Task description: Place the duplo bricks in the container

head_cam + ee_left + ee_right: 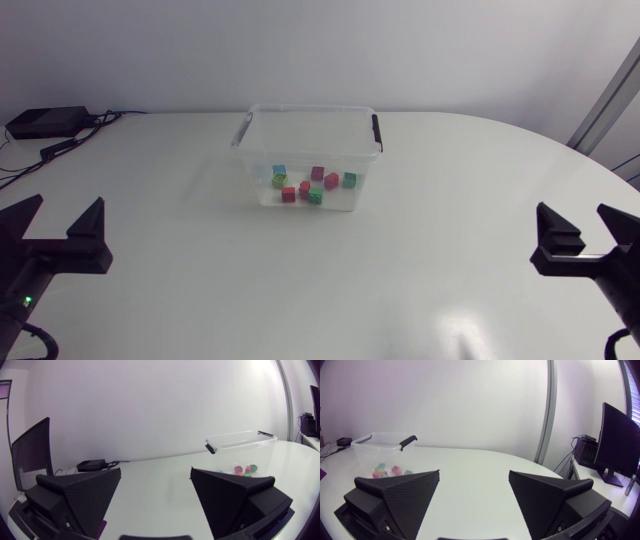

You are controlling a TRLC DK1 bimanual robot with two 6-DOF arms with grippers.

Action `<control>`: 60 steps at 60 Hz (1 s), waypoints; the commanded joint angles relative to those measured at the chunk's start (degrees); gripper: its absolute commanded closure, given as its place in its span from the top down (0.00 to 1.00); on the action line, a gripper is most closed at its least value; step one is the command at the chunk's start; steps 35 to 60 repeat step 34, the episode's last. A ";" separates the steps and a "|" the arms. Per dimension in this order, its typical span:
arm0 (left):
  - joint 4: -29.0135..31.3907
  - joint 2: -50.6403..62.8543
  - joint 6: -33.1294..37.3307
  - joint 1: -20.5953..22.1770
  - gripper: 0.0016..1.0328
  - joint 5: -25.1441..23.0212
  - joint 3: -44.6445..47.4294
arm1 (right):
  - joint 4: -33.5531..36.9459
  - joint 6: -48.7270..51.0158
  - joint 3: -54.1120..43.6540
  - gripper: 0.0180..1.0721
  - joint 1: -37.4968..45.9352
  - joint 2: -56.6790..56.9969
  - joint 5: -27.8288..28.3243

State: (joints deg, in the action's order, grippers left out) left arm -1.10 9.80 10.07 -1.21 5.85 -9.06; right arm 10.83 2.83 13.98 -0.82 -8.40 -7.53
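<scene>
The left jaws are spread wide with nothing between them, and so are the right jaws. Each pair is held well above the worktop, near its own side, well apart from the container (307,150). The container is found ahead of both pairs and off to the inner side of each, beyond the inner finger in either wrist view. The bricks (312,184), red, green, magenta and one blue-topped, are all seen inside it, scattered over its floor. None is seen on the worktop around it or near either pair of jaws. The task is therefore judged as good as done, and the step in hand is taken to be a last check. This is done well if the worktop ahead of and beside each pair of jaws is looked over for a stray brick, since the patch directly under the jaws is hidden from the wrist views. Should one be found, it is best approached from above with the jaws wide and gripped across two flat faces. It is then carried over the rim and released low above the floor, so that nothing bounces out. The black clip (377,132) on the container's end is best avoided, as a knock there could shift the light, clear box.
</scene>
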 commanded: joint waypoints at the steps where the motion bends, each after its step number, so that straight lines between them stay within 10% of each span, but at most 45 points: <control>1: 0.08 -2.00 -3.02 0.49 0.96 -1.17 2.58 | -2.34 -1.15 -3.28 0.95 0.56 1.69 1.15; 60: 1.10 -9.80 -10.07 1.21 0.96 -5.85 9.06 | -10.83 -2.83 -13.98 0.95 0.82 8.40 7.53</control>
